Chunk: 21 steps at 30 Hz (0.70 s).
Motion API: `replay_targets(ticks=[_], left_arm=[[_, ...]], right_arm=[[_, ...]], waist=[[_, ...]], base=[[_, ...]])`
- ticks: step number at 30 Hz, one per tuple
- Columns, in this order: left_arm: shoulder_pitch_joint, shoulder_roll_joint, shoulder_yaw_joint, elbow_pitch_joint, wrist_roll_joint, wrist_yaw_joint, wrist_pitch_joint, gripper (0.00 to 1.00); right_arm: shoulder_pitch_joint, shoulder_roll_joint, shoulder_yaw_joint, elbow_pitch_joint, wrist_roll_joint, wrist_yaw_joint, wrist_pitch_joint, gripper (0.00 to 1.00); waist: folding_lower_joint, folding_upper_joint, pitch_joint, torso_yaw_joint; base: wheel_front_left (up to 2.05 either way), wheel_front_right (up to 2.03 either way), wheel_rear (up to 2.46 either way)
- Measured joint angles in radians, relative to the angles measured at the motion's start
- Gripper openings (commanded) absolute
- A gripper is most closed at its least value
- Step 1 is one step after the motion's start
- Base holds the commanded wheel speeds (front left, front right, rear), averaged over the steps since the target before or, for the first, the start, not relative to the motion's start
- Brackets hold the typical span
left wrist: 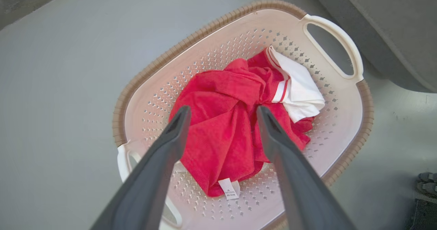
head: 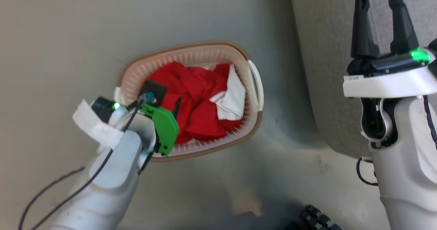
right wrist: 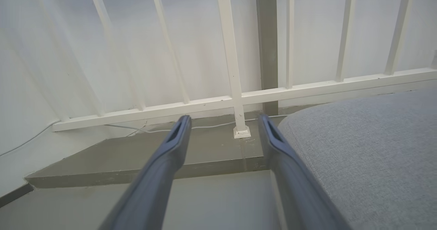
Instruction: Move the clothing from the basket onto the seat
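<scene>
Head view: left arm [head: 116, 161] covers basket [head: 191, 47] corner.

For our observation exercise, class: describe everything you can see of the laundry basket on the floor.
The basket is a small cream plastic tub, rounded-rectangular, its walls and bottom pierced with small holes, with a brown braided rim and white loop handles at both ends. It stands upright on the grey floor, beside the grey seat, with a strip of floor between them. Crumpled red-and-white clothing lies inside. The left gripper hangs open above it.
</scene>
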Motion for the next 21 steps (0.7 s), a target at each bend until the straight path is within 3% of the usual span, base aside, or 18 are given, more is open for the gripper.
replay_targets(ticks=[21], left_arm=[[-0.173, 0.048, 0.013, 0.186, 0.037, -0.019, 0.038, 1.0]], right_arm=[[-0.039, 0.038, -0.006, -0.041, 0.028, 0.027, 0.0, 1.0]], waist=[[0.0, 0.0, 0.207, -0.16]], base=[[0.0, 0.0, 0.0]])
